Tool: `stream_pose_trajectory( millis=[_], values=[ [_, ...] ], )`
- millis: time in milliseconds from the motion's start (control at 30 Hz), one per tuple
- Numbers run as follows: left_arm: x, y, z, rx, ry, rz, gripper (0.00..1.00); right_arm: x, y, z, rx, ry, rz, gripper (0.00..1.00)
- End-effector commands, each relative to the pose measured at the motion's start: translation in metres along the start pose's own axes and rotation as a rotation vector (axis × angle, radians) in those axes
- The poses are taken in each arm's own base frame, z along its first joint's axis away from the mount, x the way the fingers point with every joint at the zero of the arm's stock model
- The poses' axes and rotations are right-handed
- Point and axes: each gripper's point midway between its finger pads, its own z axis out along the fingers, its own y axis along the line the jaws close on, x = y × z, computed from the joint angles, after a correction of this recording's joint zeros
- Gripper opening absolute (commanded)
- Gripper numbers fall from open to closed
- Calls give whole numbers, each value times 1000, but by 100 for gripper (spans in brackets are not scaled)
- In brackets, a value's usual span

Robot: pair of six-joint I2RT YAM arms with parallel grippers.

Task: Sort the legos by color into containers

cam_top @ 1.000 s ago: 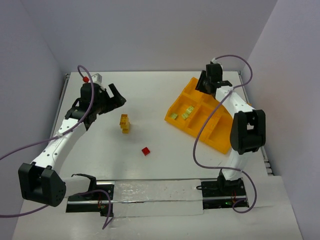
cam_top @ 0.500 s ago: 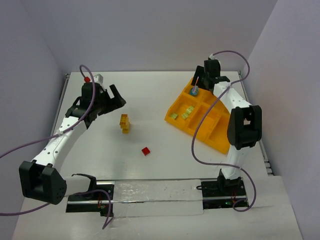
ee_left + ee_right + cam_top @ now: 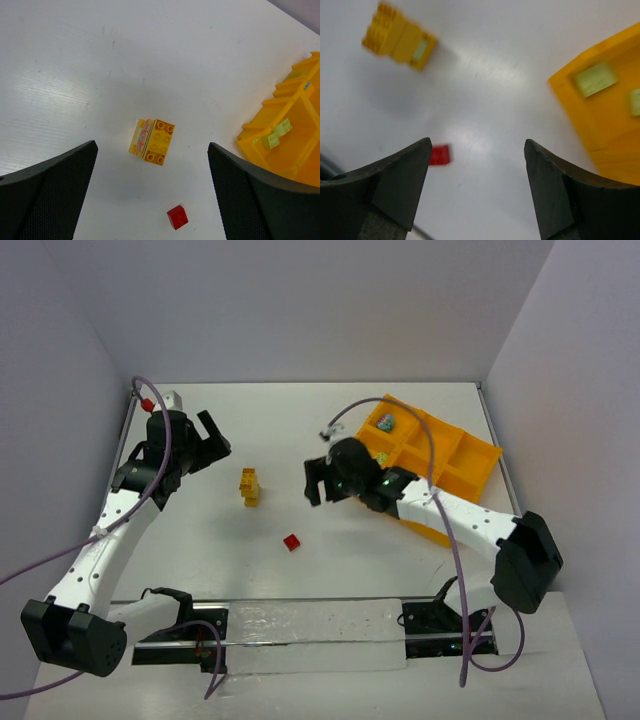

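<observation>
Top: left gripper (image 3: 210,440) wide, empty, near the yellow stack (image 3: 249,486); right gripper (image 3: 316,480) parted, empty, between tray (image 3: 488,452) and red brick (image 3: 291,542). Left wrist: stack sits between my fingers. Right wrist: red brick low-left; I'd centre over it before closing.

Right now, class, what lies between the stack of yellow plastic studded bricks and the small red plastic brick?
Nothing: only bare white table separates the yellow stack from the red brick, clearest in the left wrist view.
</observation>
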Motion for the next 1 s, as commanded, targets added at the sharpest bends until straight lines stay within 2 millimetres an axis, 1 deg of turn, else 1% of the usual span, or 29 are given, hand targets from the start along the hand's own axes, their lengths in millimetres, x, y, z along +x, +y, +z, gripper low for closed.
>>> stream_pose_trajectory(
  millis=[0, 33, 100, 167, 233, 300, 333, 567, 633, 700, 800, 933, 967],
  values=[
    [-22, 4, -13, -53, -55, -49, 99, 56, 34, 12, -30, 106, -44, 86],
    [-22, 5, -12, -62, -50, -56, 99, 71, 46, 15, -41, 137, -76, 88],
    [-23, 6, -14, -63, -55, -62, 99, 90, 60, 20, -39, 170, -125, 89],
    [-24, 5, -15, -55, -65, -65, 99, 105, 69, 28, -44, 201, -157, 90],
    [-25, 4, -18, -44, -72, -67, 99, 111, 76, 33, -41, 204, -183, 90],
    [-25, 4, -19, -42, -74, -65, 99, 119, 75, 41, -18, 215, -205, 90],
    [-25, 4, -19, -42, -73, -60, 99, 126, 74, 48, -5, 229, -219, 91],
    [-19, 2, -14, -33, -48, -55, 99, 146, 81, 69, -7, 265, -268, 90],
    [-19, 2, -13, -29, -47, -55, 99, 151, 84, 75, -17, 276, -267, 87],
    [-19, 1, -14, -25, -46, -54, 100, 153, 83, 80, -2, 279, -270, 83],
    [-20, 1, -14, -26, -49, -51, 99, 157, 80, 85, 14, 278, -273, 73],
    [-20, 1, -14, -25, -48, -47, 99, 161, 78, 87, 31, 283, -281, 56],
    [-19, 1, -14, -24, -45, -47, 99, 162, 78, 87, 35, 283, -283, 54]
  ],
)
